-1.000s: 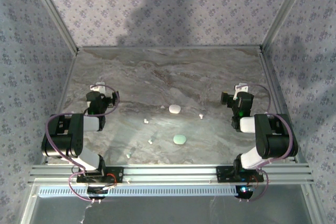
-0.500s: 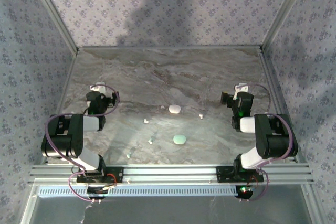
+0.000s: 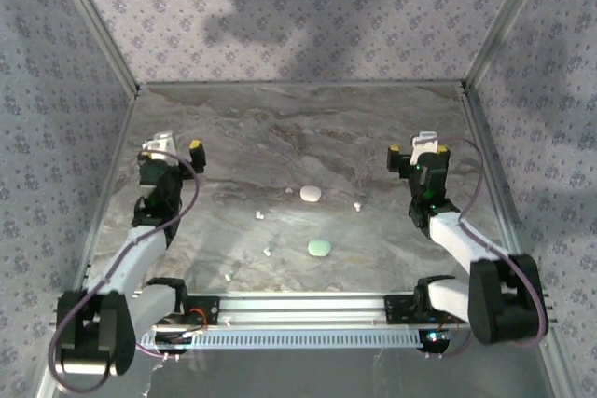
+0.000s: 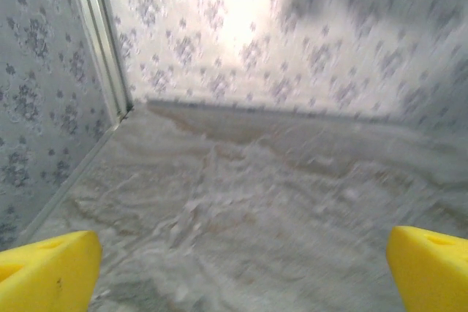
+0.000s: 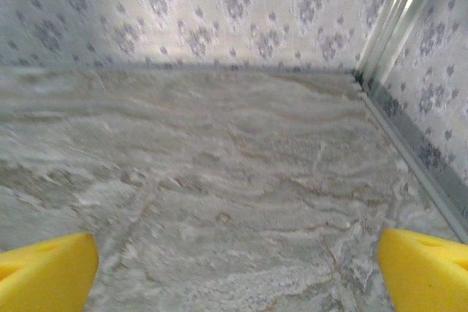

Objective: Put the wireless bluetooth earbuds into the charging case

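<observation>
Around the mint charging case (image 3: 319,248), none touching it, lie four tiny white earbuds (image 3: 268,252): light, slick pebbles, I judge, best pinched across their middles. My left gripper (image 3: 177,144) and right gripper (image 3: 410,146) gape wide, empty.

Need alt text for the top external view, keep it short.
Two robot arms reach over a grey marble-pattern table, the left arm's fingers and the right arm's fingers spread open, holding nothing. Between them lie a white oval case, a mint oval case and four tiny white earbuds, scattered apart from both cases.
</observation>
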Tool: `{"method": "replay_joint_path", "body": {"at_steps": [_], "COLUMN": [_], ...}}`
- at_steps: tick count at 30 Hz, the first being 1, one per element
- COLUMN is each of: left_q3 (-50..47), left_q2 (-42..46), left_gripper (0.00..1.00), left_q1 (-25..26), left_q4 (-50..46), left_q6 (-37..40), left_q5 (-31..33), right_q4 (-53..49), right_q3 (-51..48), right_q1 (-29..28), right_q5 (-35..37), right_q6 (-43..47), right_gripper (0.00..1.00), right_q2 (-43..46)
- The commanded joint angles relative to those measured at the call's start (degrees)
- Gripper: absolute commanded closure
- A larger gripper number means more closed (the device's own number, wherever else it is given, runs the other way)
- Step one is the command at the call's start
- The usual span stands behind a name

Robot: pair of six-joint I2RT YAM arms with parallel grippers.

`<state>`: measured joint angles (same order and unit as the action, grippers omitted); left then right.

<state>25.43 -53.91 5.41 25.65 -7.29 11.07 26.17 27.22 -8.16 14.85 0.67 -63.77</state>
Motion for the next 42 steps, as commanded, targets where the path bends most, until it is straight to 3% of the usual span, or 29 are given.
{"method": "replay_joint_path", "body": {"at_steps": [1, 10, 13, 16, 20, 23, 30, 35, 42], "left_q3": [1.9, 6.2, 7.0, 4.2, 1.9, -0.1, -2.6, -5.8, -1.9], "left_q2": [5.7, 15.4, 16.7, 18.8, 20.6, 21.2, 17.0, 7.1, -1.0], "left_gripper": [0.00, 0.00, 0.00, 0.00, 0.00, 0.00, 0.00, 0.00, 0.00], "left_q1": [0.6, 5.9, 7.5, 9.2, 9.6, 9.6, 9.5, 9.7, 9.8], "left_q4": [-5.2, -19.1, -23.8, -24.0, -23.8, -25.5, -21.4, -9.3, -12.3], "left_q6": [-11.6, -26.4, -22.7, -17.8, -19.3, -24.5, -29.3, -31.4, -29.8], "left_q5": [-4.1, -14.9, -20.5, -23.8, -20.3, -13.1, -10.3, -13.3, -17.2], "right_q4": [-13.1, -44.7, -51.5, -53.5, -54.1, -50.6, -48.1, -47.7, -50.4], "right_q3": [4.3, 14.6, 16.2, 15.6, 14.7, 12.8, 13.0, 17.7, 28.0], "right_q1": [-1.4, -2.1, -1.5, 1.0, 4.7, 4.7, -5.3, -13.5, -19.9], "right_q5": [1.8, -8.2, -10.9, -19.1, -30.1, -37.5, -33.1, -29.8, -28.8], "right_q6": [-6.2, -18.0, -22.5, -24.0, -26.5, -26.2, -23.6, -19.6, -15.7], "right_gripper": [0.00, 0.00, 0.00, 0.00, 0.00, 0.00, 0.02, 0.04, 0.06], "right_q2": [7.3, 21.6, 22.7, 22.4, 19.1, 16.2, 7.6, -2.2, -16.9]}}
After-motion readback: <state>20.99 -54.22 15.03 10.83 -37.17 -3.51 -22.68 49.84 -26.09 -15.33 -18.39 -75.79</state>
